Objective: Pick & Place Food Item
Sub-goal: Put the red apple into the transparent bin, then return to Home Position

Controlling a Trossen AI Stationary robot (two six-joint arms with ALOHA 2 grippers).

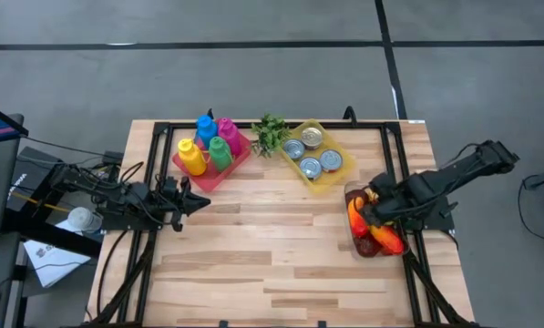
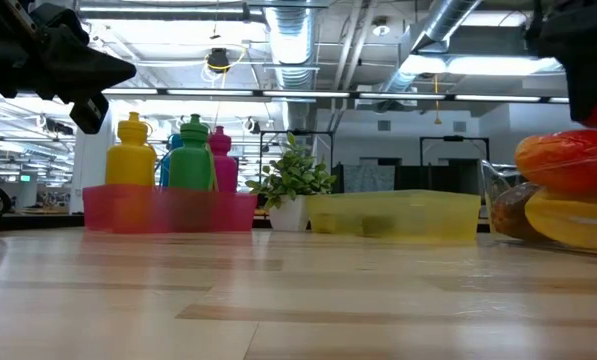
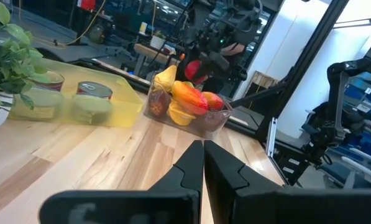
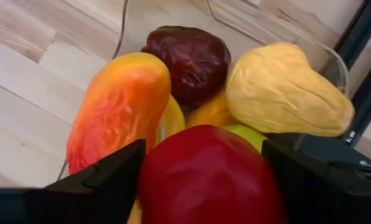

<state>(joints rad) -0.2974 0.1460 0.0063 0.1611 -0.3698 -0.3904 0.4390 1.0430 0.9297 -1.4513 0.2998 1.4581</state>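
Observation:
A clear container near the table's right edge holds a pile of fruit: an orange-red mango, a dark maroon fruit and a yellow pear-shaped one. My right gripper hangs over that pile, opening around a red round fruit. In the high view the gripper covers that fruit. My left gripper waits shut above the table's left part, beside the red bottle tray, touching nothing. My right gripper is opening with the red fruit between its two fingers, one finger on each of two opposite sides, coming from above and slanting down. The fruit sits right over the pile in the container; whether it still touches the fruit beneath cannot be told.
A red tray of coloured bottles, a small green plant and a yellow tray of cans stand along the far side. Bare wood lies across the middle and near part of the table.

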